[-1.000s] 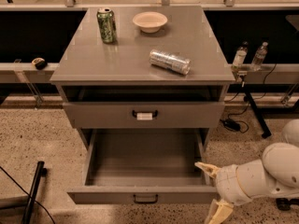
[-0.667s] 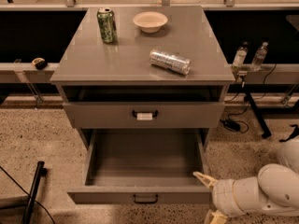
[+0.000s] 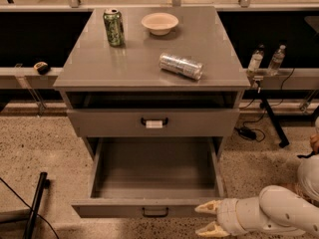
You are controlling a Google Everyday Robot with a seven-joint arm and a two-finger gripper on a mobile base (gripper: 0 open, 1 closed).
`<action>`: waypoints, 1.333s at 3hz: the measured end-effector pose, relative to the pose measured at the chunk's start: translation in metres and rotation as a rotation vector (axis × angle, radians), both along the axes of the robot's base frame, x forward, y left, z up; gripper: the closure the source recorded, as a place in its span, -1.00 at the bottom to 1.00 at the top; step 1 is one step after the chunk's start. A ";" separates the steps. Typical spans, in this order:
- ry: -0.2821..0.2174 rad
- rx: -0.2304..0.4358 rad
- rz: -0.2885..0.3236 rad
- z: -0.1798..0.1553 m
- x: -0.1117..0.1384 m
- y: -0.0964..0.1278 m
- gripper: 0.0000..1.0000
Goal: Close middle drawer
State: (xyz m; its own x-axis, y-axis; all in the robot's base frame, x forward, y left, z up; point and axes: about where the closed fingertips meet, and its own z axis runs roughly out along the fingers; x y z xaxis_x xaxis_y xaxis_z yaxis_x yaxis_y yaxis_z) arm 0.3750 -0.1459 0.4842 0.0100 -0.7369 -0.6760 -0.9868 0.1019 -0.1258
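The middle drawer [image 3: 154, 176] of the grey cabinet stands pulled far out. It is a wide grey tray with nothing in it, and its plain front [image 3: 114, 209] carries a small black handle [image 3: 155, 212]. My gripper [image 3: 205, 218] is at the bottom right, just in front of the right end of the drawer's front. Its two cream fingertips [image 3: 207, 206] are spread apart and hold nothing. The upper one is level with the drawer front's right corner. I cannot tell whether it touches. The lowest drawer is out of view.
The top drawer [image 3: 153, 122], with a white label on its handle, is slightly open. On the cabinet top [image 3: 99, 66] are a green can [image 3: 113, 27], a white bowl [image 3: 159, 23] and a silver can [image 3: 181, 65] on its side. Two bottles [image 3: 265, 59] stand at right. A black pole [image 3: 35, 203] leans at lower left.
My gripper and arm have dropped lower and shifted left, from beside the drawer's right wall to the front of the drawer. The drawer has not moved.
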 end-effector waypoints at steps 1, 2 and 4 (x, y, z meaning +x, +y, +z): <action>0.019 -0.027 -0.031 -0.031 0.013 0.002 0.40; 0.018 0.010 -0.114 -0.054 0.036 0.003 0.86; -0.034 0.047 -0.330 -0.056 0.063 0.008 1.00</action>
State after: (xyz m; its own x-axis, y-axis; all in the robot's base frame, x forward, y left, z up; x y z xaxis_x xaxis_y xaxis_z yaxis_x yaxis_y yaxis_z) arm 0.4382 -0.1378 0.4278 -0.2008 -0.6724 -0.7124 -0.8948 0.4219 -0.1460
